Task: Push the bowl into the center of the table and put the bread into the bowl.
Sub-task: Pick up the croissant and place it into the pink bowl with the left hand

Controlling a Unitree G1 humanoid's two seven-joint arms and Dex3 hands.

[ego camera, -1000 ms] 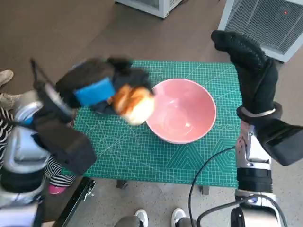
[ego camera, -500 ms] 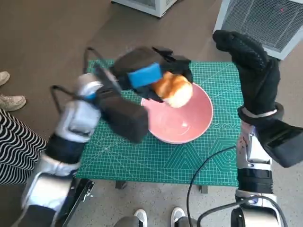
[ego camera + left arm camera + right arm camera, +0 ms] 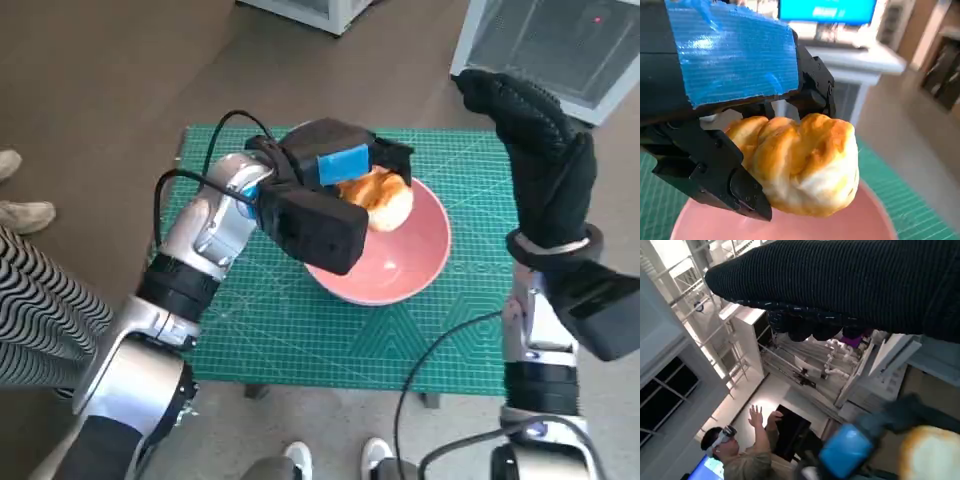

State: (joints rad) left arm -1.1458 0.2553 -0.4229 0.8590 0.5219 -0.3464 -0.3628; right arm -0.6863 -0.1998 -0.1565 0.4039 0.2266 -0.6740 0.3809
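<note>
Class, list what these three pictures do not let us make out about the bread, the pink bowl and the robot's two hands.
- Head view: the left hand hides the far-left rim of the round pink bowl.
- Left wrist view: the golden bread roll covers the bowl's inside; whether it touches the bowl cannot be told.
- Right wrist view: the right hand shows only as a dark knitted band; its fingers hardly show. The bread is blurred and cut off at the corner.

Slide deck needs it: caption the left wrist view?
Left hand holds the bread just above the pink bowl.
</note>
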